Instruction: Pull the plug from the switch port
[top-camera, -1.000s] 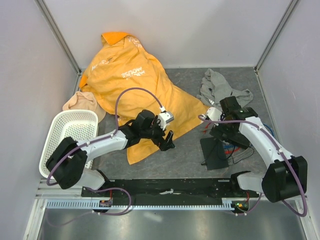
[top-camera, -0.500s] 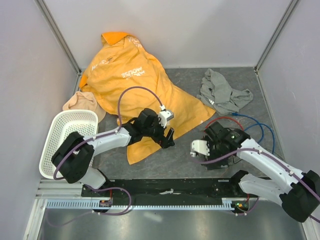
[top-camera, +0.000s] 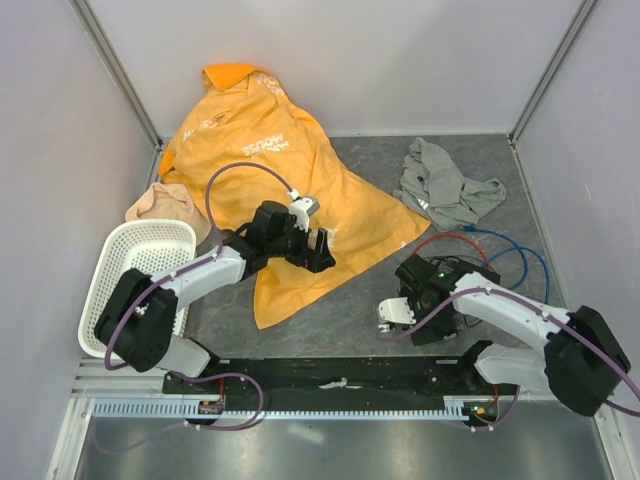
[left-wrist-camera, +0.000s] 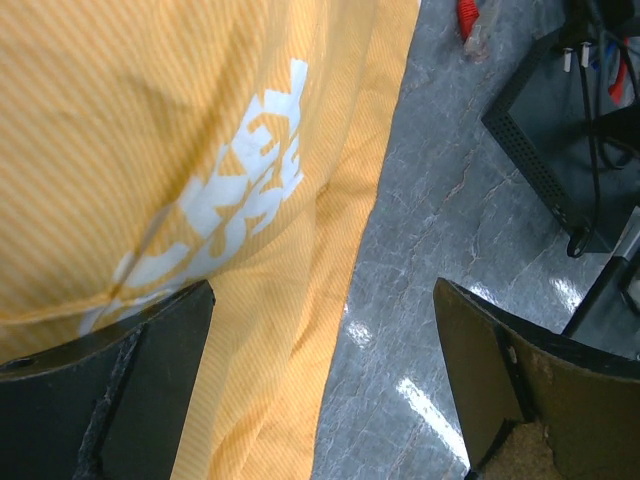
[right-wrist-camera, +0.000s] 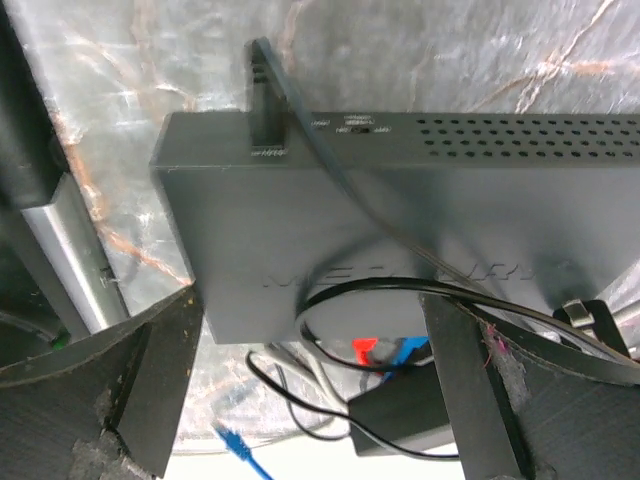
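- Basket (top-camera: 140, 262): white, lying far left of the black box (right-wrist-camera: 520, 210).
- Orange shirt (top-camera: 260, 160): spreading left of the box.
- Left pincer (left-wrist-camera: 320, 300): hovering over the shirt's edge, left of the box, jaws gaping, gripping nothing.
- Plug (right-wrist-camera: 265, 105): black, sitting in the switch port (right-wrist-camera: 270, 150) on the box's edge.
- Right pincer (right-wrist-camera: 310, 370): hanging above the box, jaws spread wide, grasping nothing.
- Red and blue cables (top-camera: 445, 238): red arcing behind the box, blue looping right of it.
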